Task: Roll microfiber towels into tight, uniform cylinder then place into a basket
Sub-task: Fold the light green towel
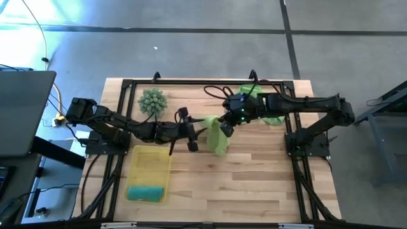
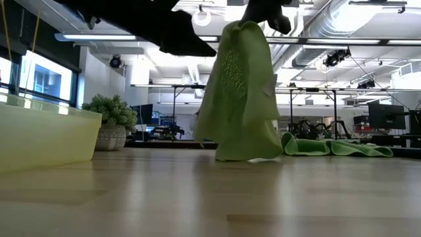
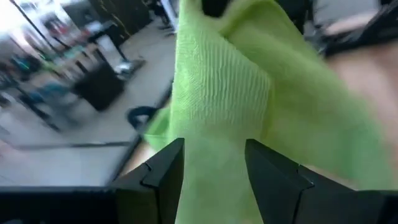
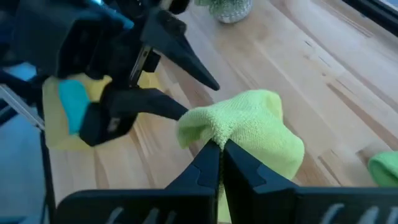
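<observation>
Near the tabletop's middle, a lime green microfiber towel (image 1: 217, 135) hangs from the right gripper (image 4: 221, 148), pinched shut on its top edge, hem brushing the wood.
Left gripper (image 3: 211, 163), jaws parted around the cloth, should catch a corner and spread it flat; 1 teal towel (image 1: 147, 192) lies in the translucent yellow plastic basket (image 1: 150, 160).

Your two arms are dark, nearly black, built of chunky jointed segments with black cables looping beside them. The left gripper (image 4: 198, 99) ends in long tapered matte fingers; the right gripper (image 4: 221, 163) has flat angular ones, with green lights glowing on its wrist.
</observation>
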`<action>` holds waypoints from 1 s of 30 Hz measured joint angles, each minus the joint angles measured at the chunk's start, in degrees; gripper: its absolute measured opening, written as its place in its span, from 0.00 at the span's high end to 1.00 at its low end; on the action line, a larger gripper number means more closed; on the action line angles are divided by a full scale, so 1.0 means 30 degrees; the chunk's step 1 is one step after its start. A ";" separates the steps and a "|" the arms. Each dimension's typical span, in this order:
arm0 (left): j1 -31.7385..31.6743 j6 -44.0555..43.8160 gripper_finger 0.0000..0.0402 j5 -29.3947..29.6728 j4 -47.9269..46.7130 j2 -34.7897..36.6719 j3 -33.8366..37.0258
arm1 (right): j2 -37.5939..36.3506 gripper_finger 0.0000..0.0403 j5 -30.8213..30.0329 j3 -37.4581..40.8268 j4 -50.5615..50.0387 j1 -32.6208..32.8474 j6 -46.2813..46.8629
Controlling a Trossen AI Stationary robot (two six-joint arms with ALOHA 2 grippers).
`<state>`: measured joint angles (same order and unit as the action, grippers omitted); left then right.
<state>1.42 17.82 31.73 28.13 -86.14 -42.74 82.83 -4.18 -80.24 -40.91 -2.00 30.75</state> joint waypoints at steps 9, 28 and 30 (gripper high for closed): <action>0.0759 0.3647 0.61 0.2099 0.3186 -0.2645 0.0003 | 0.0007 1.00 -0.1425 -0.0053 0.0966 0.0000 0.0941; 0.0504 0.3304 0.61 0.7059 1.0997 -0.5242 0.0000 | 0.0015 1.00 -0.2381 -0.0053 0.1807 0.0000 0.0955; 0.0222 0.2536 0.61 0.7058 1.0904 -0.5242 0.0000 | 0.0015 1.00 -0.2094 -0.0053 0.1865 0.0082 0.0799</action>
<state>2.09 25.43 52.90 60.84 -101.86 -42.74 82.87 -10.46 -80.40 -35.31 -1.75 33.15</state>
